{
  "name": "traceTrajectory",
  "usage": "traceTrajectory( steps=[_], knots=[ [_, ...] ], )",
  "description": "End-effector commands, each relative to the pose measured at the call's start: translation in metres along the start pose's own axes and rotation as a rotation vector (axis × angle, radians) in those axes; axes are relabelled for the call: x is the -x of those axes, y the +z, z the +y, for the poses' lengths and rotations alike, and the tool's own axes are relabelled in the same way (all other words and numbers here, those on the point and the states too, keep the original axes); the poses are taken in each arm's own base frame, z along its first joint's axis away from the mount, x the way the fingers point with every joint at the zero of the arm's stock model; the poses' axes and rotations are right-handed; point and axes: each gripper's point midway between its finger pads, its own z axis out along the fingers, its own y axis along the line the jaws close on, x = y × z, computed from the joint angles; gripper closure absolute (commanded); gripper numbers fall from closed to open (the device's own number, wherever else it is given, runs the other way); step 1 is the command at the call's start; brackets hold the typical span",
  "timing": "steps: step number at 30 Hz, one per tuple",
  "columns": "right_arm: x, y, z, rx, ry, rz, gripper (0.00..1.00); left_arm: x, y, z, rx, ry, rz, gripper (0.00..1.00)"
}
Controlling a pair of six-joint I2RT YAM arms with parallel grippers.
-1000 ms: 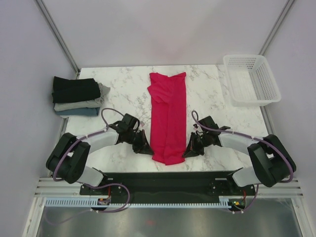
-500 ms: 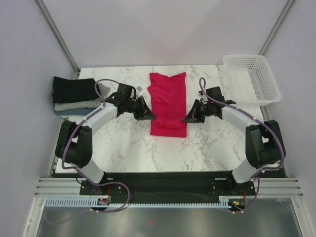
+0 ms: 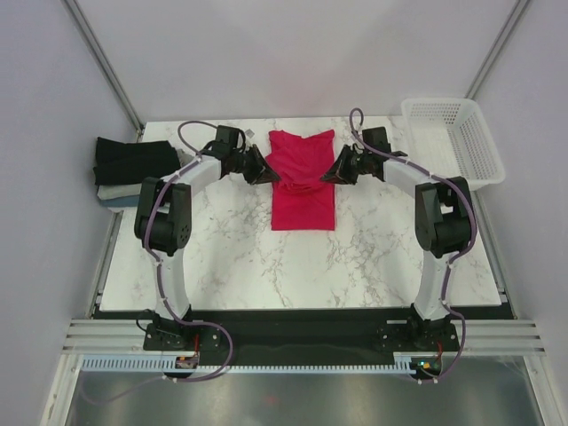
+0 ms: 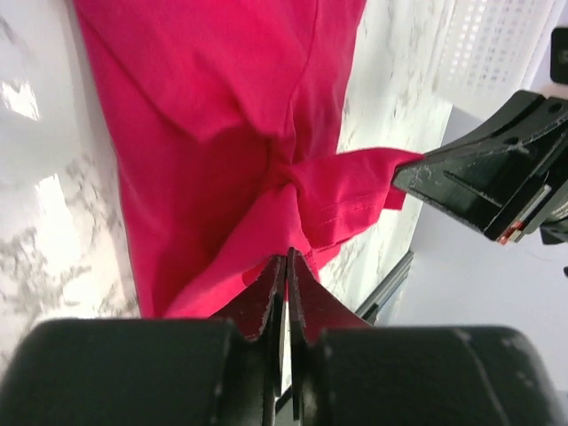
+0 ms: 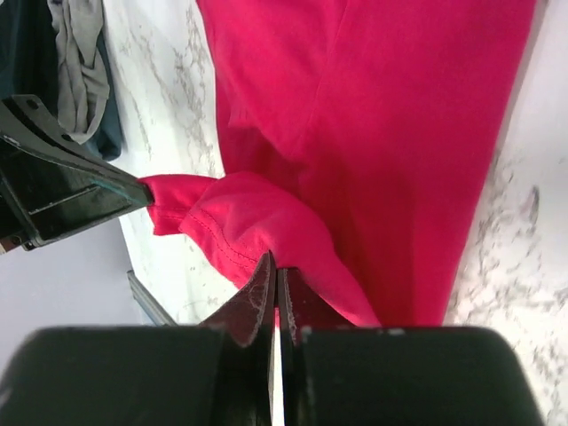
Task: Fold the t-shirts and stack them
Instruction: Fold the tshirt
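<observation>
Crimson t-shirt (image 3: 302,202) doubled over itself; left gripper (image 3: 265,175) pinches its left hem corner, right gripper (image 3: 329,175) its right, both clamped on cloth

- The top view looks down from high behind the near edge of the table (image 3: 231,257), covering all of it.
- Each wrist view looks closely along its own gripper: left gripper (image 4: 286,266), right gripper (image 5: 273,271).
- All three share the red t-shirt (image 3: 303,191); each wrist view catches the opposite gripper.
</observation>
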Motion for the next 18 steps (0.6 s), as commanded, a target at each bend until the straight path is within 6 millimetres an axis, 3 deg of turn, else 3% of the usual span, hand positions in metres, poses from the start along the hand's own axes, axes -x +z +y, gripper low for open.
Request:
traceTrajectory(
  steps=[1, 2, 3, 4, 5, 7, 8, 9, 12, 13, 16, 18],
  knots=[
    [0.03, 0.008, 0.005, 0.016, -0.063, -0.076, 0.94, 0.036, 0.004, -0.019, -0.054, 0.112, -0.08, 0.9],
    [0.033, 0.008, 0.003, 0.01, -0.077, -0.085, 0.72, 0.044, 0.004, -0.019, -0.04, 0.126, -0.107, 0.63],
    [0.036, 0.007, -0.001, -0.004, -0.083, -0.096, 0.64, 0.046, 0.002, -0.018, -0.02, 0.146, -0.117, 0.54],
    [0.04, 0.001, 0.002, -0.001, -0.092, -0.109, 0.58, 0.052, -0.009, -0.029, -0.018, 0.178, -0.145, 0.41],
    [0.043, -0.011, 0.001, -0.008, -0.095, -0.121, 0.51, 0.049, -0.017, -0.026, 0.007, 0.196, -0.138, 0.38],
    [0.041, -0.024, -0.003, -0.024, -0.087, -0.12, 0.48, 0.041, -0.03, -0.022, 0.019, 0.174, -0.125, 0.37],
    [0.042, -0.033, -0.008, -0.034, -0.067, -0.124, 0.45, 0.035, -0.045, -0.031, -0.01, 0.173, -0.122, 0.37],
    [0.035, -0.038, -0.011, -0.035, -0.044, -0.107, 0.45, 0.031, -0.052, -0.024, -0.008, 0.136, -0.114, 0.36],
    [-0.002, -0.051, -0.015, -0.008, 0.023, -0.028, 0.44, -0.006, -0.057, -0.002, -0.003, 0.071, -0.024, 0.35],
    [-0.028, -0.048, -0.027, -0.008, 0.075, 0.033, 0.44, -0.021, -0.054, 0.012, 0.016, 0.043, 0.014, 0.35],
    [-0.064, -0.046, -0.046, -0.029, 0.145, 0.093, 0.45, -0.049, -0.047, 0.04, 0.057, -0.023, 0.078, 0.35],
    [-0.085, -0.044, -0.055, -0.041, 0.169, 0.134, 0.46, -0.064, -0.045, 0.048, 0.06, -0.072, 0.119, 0.35]
  ],
)
